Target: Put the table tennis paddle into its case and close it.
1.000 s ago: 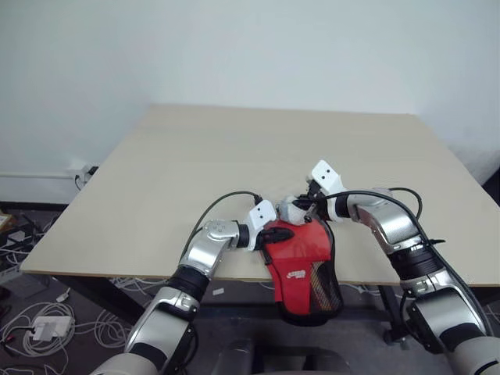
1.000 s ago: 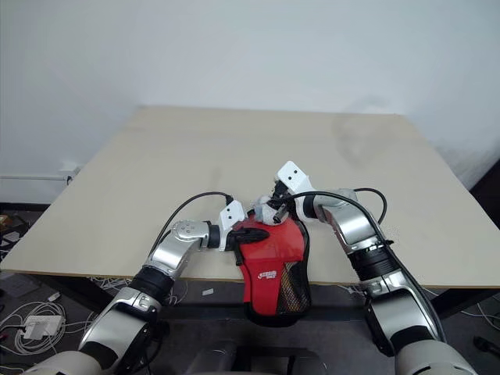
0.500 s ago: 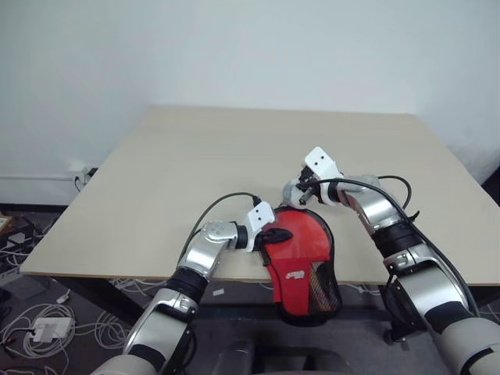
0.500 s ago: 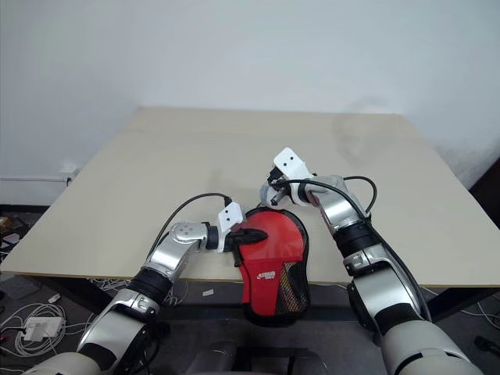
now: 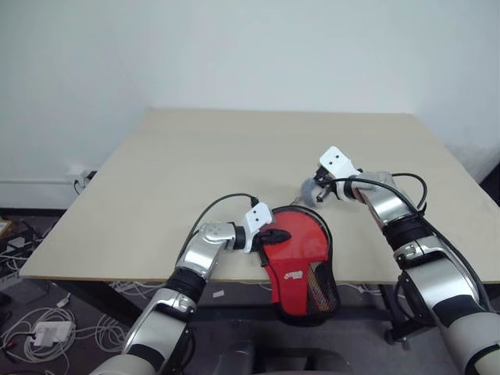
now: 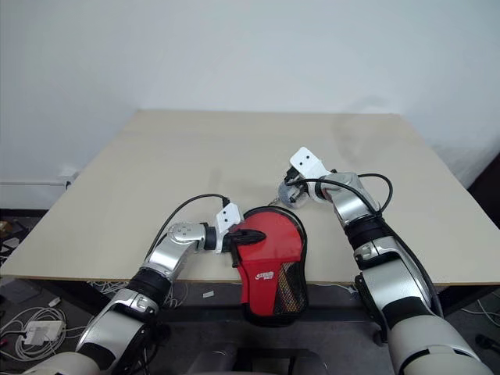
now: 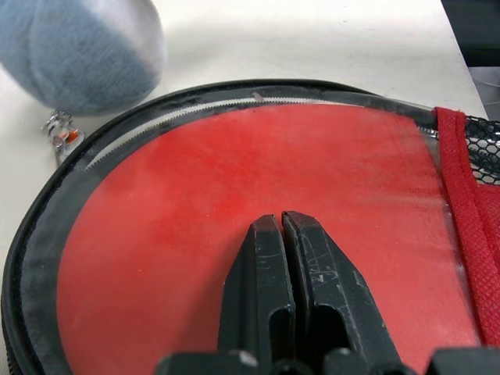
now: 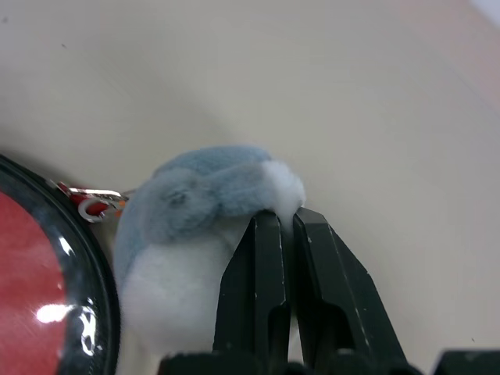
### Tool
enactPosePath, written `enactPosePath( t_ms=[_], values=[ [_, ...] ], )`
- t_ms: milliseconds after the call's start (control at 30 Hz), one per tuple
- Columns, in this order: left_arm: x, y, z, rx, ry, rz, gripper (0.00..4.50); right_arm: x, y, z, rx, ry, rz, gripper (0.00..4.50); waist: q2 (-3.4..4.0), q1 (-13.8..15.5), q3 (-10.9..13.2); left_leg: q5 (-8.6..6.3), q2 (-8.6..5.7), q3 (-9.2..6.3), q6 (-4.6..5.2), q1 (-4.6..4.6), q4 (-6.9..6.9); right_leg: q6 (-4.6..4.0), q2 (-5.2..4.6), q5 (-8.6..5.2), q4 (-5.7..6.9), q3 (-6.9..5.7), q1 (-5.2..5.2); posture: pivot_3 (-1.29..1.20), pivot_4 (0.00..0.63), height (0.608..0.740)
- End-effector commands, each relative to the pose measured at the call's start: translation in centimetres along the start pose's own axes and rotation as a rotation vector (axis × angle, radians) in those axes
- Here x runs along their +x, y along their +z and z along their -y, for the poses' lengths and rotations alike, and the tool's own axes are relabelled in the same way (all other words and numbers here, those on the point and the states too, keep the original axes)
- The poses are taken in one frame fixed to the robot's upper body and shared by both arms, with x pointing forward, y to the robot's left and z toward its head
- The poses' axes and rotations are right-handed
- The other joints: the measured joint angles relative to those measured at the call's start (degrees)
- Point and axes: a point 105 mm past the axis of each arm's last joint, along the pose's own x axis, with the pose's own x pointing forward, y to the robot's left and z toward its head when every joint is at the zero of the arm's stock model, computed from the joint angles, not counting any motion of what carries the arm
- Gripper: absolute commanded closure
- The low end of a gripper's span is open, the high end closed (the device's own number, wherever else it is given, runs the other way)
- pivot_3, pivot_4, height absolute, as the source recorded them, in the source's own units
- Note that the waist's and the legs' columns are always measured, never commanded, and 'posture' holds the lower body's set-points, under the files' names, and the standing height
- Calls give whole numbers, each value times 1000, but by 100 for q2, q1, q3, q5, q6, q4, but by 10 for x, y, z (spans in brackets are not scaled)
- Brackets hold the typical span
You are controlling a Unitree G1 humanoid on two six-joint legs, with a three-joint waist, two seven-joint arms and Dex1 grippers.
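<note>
The case [image 5: 306,291], black-edged with a mesh lower part, lies at the table's front edge and hangs partly over it. Through its clear side shows the red face of the table tennis paddle [image 7: 234,187]; the handle is hidden. My left gripper [image 7: 280,224] is shut, its fingertips lying against the clear side near the case's left rim [image 5: 269,234]. My right gripper [image 8: 283,220] is shut on a fluffy blue-grey and white charm [image 8: 183,215], which hangs by a small metal ring [image 8: 84,205] from the case's zip. In the head views the charm [image 5: 309,191] sits just beyond the case's top.
The pale wooden table [image 5: 234,156] stretches bare beyond the case to a white wall. Its front edge [image 5: 117,277] runs under the case. Cables and a power strip [image 5: 47,328] lie on the floor at the left.
My right gripper has moved right and away from the case's top edge, drawing the fluffy charm with it. The left gripper and the case have stayed put.
</note>
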Motion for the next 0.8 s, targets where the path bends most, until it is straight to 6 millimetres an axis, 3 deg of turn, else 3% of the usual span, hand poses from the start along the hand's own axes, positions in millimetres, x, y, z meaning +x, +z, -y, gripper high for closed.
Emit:
enactPosePath(
  t_ms=[33,433,800],
  values=[
    [-10,-59,13,-141,-12,-179,4500,-14,17,24,-49,-67,47,4404,0,0,0,0,0,0,1,5,-1,0,-1,0,-1,1,4,0,0,707],
    [-10,-60,13,-138,-17,-191,4500,-41,-11,42,-86,-45,-12,4404,0,6,0,-5,2,0,7,18,-6,-1,-15,-1,-5,9,11,0,0,707],
    [-8,-62,14,-133,-26,-199,4500,-83,-44,51,-158,31,-91,4404,2,21,-1,-29,4,-6,44,18,-1,-2,-33,-1,-9,10,13,0,0,707]
  ],
)
